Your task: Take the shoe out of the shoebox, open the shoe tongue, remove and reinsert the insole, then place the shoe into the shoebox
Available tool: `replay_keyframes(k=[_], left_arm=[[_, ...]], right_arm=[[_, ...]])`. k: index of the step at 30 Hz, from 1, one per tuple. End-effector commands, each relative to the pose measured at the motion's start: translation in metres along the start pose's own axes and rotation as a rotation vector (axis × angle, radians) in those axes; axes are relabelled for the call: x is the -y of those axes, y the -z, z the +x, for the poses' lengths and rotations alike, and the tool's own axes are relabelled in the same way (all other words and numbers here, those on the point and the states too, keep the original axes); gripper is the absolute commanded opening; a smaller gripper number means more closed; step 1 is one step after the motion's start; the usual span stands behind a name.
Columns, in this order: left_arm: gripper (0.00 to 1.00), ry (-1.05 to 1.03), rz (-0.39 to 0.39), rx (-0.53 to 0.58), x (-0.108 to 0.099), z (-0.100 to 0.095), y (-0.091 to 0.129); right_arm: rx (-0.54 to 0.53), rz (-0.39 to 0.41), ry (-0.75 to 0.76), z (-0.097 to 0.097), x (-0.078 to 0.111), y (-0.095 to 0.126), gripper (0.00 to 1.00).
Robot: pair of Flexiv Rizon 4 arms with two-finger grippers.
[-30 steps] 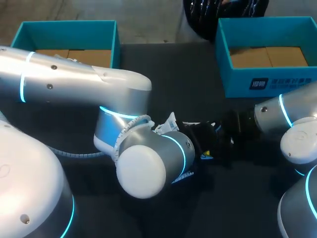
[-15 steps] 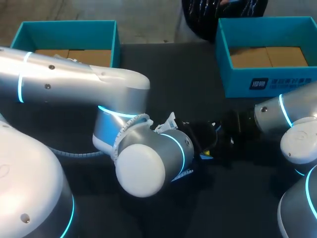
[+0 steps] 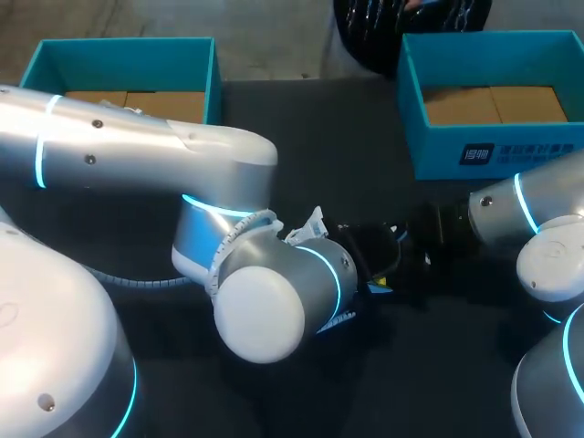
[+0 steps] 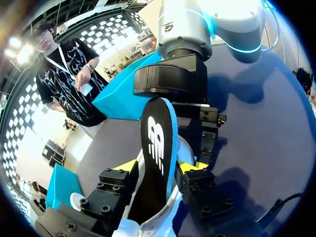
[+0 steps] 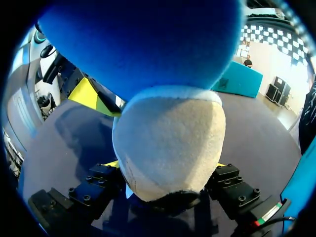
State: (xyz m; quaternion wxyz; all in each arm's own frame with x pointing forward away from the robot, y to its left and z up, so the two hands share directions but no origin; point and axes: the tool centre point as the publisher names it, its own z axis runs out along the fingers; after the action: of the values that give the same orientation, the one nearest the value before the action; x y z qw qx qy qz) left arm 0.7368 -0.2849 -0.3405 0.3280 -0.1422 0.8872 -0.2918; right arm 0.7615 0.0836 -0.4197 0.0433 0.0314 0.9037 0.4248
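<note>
Well, both arms meet over the middle of the black table (image 3: 328,128), with the shoe (image 3: 379,251) a dark shape lying between their wrists, outside both boxes. The left arm (image 3: 137,151) sweeps in across the front and hides most of the shoe from above. The right arm (image 3: 529,214) comes in low from the other side.

From the left wrist you can see the left gripper (image 4: 159,167) closed on the sides of the shoe's opening. Its two yellow tips press in from either side, low down where some white material wraps the insole's edges. The insole stands on edge, black on its face with a white logo and a blue rim. Its far end rises towards the black body of the right arm's gripper just ahead.

From the right wrist, the right gripper (image 5: 165,165) is clamped on a cream, rounded end of the shoe (image 5: 170,143), one finger against each side. I can't tell whether that end is the heel or the toe. A broad blue surface, seemingly the insole's underside, looms over it. One yellow finger (image 5: 91,94) of the left gripper shows just beside that blue surface.

The two teal boxes sit at the far edge of the table. The left shoebox (image 3: 123,50) and the right shoebox (image 3: 493,146) are both open, with brown cardboard showing inside, and both are well apart from the shoe.
</note>
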Motion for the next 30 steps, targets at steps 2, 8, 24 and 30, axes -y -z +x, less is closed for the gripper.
replay_keyframes(k=[2, 8, 24, 30], left_arm=[[0.48, -0.008, 0.012, 0.015, -0.002, 0.002, -0.003], [0.48, -0.014, -0.002, 0.033, -0.005, -0.001, -0.01], [0.0, -0.031, -0.019, 0.033, -0.005, 0.001, -0.017], [0.0, -0.029, -0.016, 0.024, -0.004, 0.002, -0.014]], right_arm=[[0.0, 0.003, 0.0, 0.0, -0.001, 0.0, 0.0], [0.0, 0.003, 0.0, 0.0, -0.001, 0.0, 0.0], [0.0, 0.003, 0.0, 0.0, -0.001, 0.0, 0.0], [0.0, 0.003, 0.0, 0.0, -0.001, 0.0, 0.0]])
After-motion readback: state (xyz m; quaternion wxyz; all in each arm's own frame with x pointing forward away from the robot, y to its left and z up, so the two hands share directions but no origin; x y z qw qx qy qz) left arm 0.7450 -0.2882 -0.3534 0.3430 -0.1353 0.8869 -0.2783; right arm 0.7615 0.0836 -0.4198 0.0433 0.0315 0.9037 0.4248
